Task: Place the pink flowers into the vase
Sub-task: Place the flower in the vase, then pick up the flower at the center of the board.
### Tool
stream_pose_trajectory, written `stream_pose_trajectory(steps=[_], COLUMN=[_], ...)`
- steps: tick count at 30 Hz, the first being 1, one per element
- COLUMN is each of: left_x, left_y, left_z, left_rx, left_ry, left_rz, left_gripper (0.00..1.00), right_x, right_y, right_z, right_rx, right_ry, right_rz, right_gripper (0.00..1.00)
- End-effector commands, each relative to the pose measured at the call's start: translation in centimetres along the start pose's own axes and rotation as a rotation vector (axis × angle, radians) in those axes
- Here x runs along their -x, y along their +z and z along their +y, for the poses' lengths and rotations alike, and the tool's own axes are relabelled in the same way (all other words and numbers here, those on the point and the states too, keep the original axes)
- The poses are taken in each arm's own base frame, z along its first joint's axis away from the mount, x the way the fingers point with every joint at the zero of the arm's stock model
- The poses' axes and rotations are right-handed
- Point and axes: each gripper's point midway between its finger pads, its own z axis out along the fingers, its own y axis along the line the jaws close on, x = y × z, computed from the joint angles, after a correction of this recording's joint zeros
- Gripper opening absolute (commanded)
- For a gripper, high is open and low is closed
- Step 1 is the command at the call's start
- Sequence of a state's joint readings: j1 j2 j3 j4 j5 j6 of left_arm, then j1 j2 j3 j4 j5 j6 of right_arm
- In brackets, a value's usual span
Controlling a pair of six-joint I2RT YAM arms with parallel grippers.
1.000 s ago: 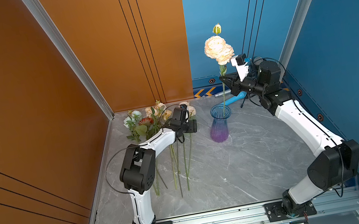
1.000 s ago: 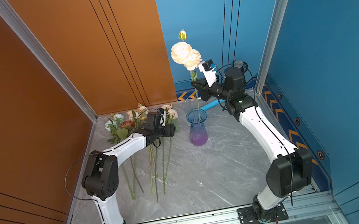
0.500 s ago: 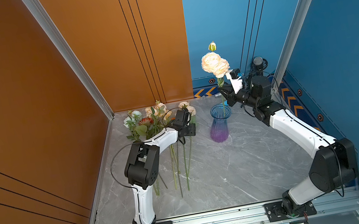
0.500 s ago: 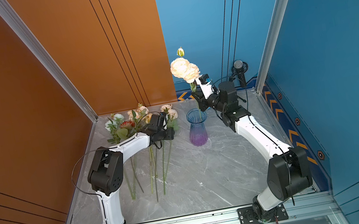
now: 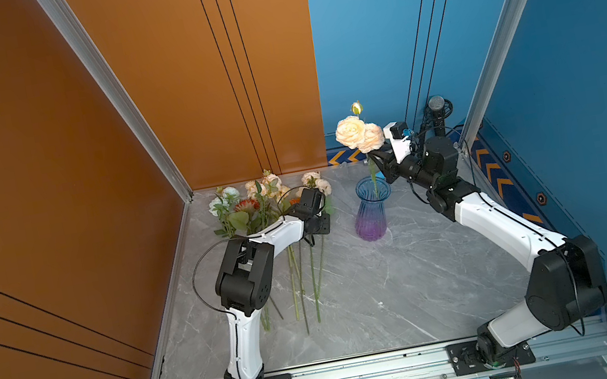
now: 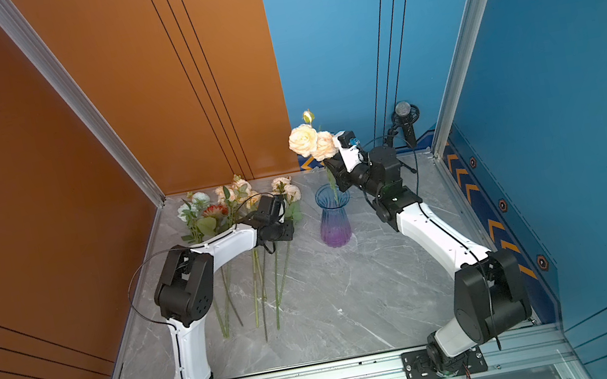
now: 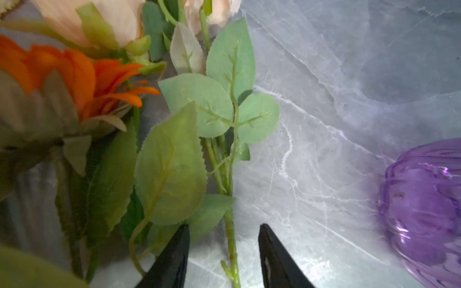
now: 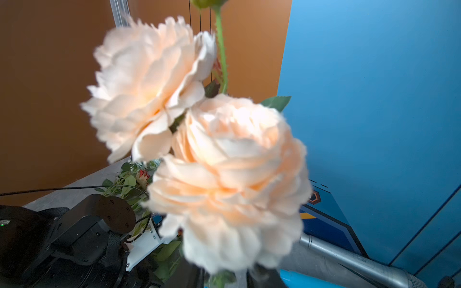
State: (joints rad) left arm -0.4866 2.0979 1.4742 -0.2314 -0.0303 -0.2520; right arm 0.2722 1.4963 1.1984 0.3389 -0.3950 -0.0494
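One stem of the pink flowers (image 5: 357, 134) (image 6: 310, 143) stands upright with its lower end inside the vase (image 5: 370, 208) (image 6: 333, 214). My right gripper (image 5: 374, 159) (image 8: 224, 274) is just under the blooms (image 8: 224, 162); its fingers stand slightly apart around the stem, open. More pink flowers (image 5: 315, 184) lie on the table to the left of the vase. My left gripper (image 7: 223, 227) is low over them, open, and straddles one green stem (image 7: 230, 224) without touching it. The vase's purple base (image 7: 424, 212) shows close by.
Orange flowers (image 5: 245, 205) (image 7: 74, 72) and a white-bluish cluster (image 5: 225, 196) lie mixed with the pink ones by the orange wall. A microphone (image 5: 438, 112) stands in the back right corner. A grey pipe (image 8: 349, 259) lies behind the vase.
The right arm has come down and lowered the held stem deeper into the vase, and its jaws have loosened. The left jaws have narrowed around the stem on the table.
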Motion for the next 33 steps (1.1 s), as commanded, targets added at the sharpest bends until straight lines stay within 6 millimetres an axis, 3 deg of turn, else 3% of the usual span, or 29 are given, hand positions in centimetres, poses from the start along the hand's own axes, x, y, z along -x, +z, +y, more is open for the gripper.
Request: stream_pose_trajectory(steps=[1,13,22,33], left_x=[-0.9,-1.8,-1.9,-1.6], left_y=[0.4,1.0,1.6,1.9], left_z=[-0.3,-1.0,-0.8,-1.2], left_rx=[0.013,0.029,0.053,0.067], left_ry=[0.005,0.025,0.016,0.015], left_rz=[0.032,0.069,0.085,0.097], left_gripper=[0.47,0.34,0.26,0.02], right_x=[1.8,2.6,4.5,5.8], right_y=[-0.8,-1.3,-3.5,-5.5], right_z=[0.0,0.1,0.7,1.2], right_rx=[-0.024,-0.030,-0.040,-0.050], right_ry=[-0.029,-0.035,-0.060,-0.089], right_rz=[-0.061,-0.091,-0.132,-0.151], right_gripper=[0.29,0.32,0.33,0.33])
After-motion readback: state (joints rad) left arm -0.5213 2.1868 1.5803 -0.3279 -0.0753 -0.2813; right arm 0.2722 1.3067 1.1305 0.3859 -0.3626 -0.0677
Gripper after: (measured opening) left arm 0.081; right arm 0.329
